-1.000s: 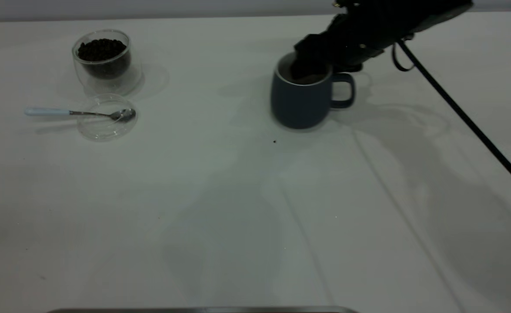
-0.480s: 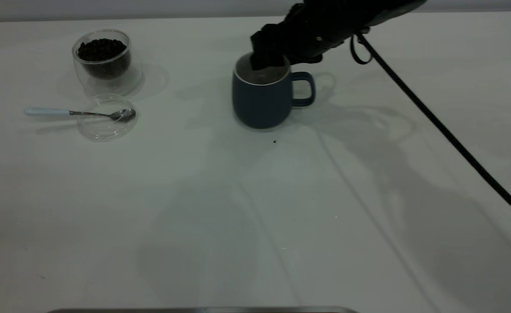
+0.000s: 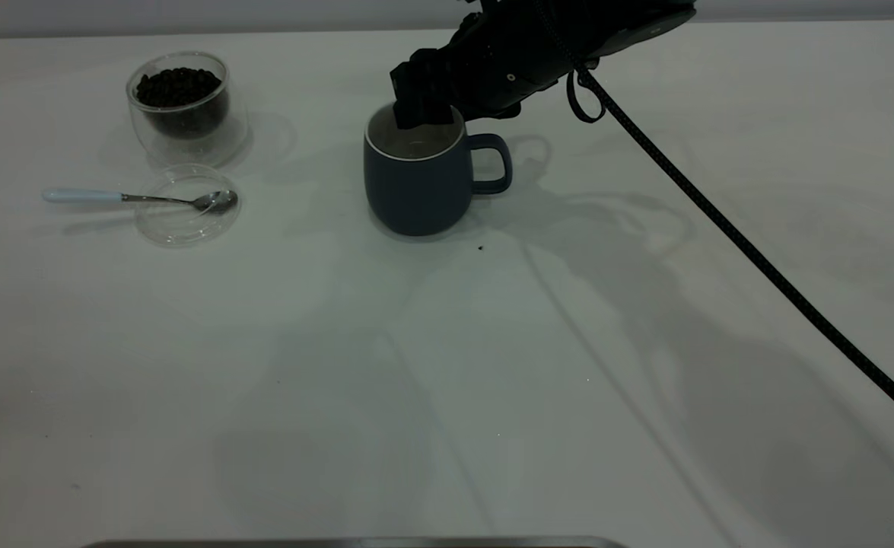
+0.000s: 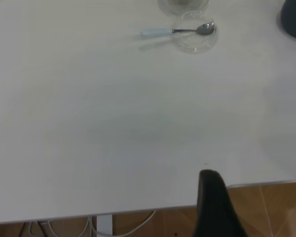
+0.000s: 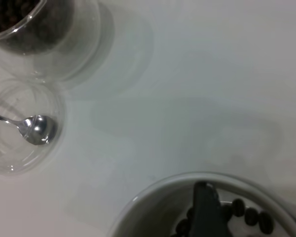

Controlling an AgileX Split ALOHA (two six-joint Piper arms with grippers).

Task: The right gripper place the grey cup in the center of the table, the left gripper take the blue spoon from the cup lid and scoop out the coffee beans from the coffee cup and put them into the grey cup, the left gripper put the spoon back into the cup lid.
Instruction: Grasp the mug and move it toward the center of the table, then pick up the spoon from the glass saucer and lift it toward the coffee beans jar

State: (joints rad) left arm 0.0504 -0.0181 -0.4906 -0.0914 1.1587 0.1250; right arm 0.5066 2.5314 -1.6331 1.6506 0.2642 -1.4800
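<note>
Right claw (image 3: 424, 114): part open at the far rim of the grey cup (image 3: 415, 183), one finger (image 5: 207, 210) dipped inside, where a few beans lie at the bottom. Cup is directly beneath the claw, base at or just above the desk (image 3: 447, 365) (contact not resolvable), loop handle pointing back toward the arm's side. Beyond the claw, well apart: cup lid (image 3: 186, 205) carrying the blue spoon (image 3: 138, 198), handle pointing away from the claw; coffee cup (image 3: 180, 106) with coffee beans (image 3: 176, 85) just behind it. Judgement: spoon lies nearer the left arm. Left claw (image 4: 214, 207): parked at the desk edge, state cannot tell.
</note>
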